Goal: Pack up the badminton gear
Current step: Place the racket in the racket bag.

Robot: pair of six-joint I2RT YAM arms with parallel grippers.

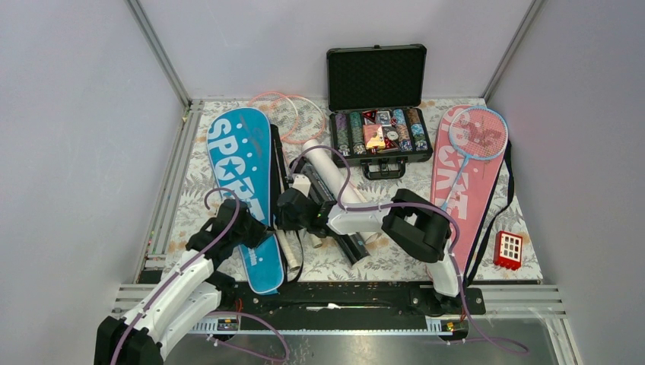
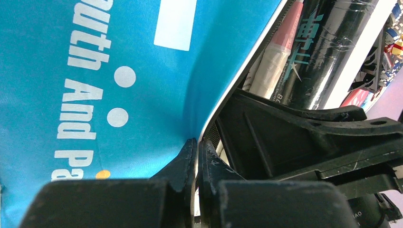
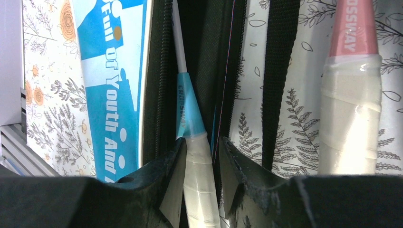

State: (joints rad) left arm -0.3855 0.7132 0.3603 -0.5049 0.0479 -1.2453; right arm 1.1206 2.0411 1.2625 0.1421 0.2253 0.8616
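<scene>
The blue SPORT cover (image 1: 242, 182) (image 2: 119, 71) lies at the left, its zip side gaping. My left gripper (image 1: 257, 230) (image 2: 196, 142) is shut on that cover's white-piped edge. My right gripper (image 1: 289, 213) (image 3: 203, 145) is open around the white-taped handle of a light-blue racket (image 3: 197, 161). The handle rests on the left finger and a small gap shows at the right one. Its shaft runs into the cover's black opening (image 3: 204, 57). A pink racket's handle (image 3: 350, 104) (image 2: 278, 52) lies beside it, next to a dark tube (image 2: 328, 42) and a white tube (image 1: 332, 176).
A pink SPORT cover (image 1: 456, 190) lies at the right with another light-blue racket (image 1: 478, 133) on it. An open black case of poker chips (image 1: 378, 114) stands at the back. A small red block (image 1: 508, 249) sits front right. Grey walls close in both sides.
</scene>
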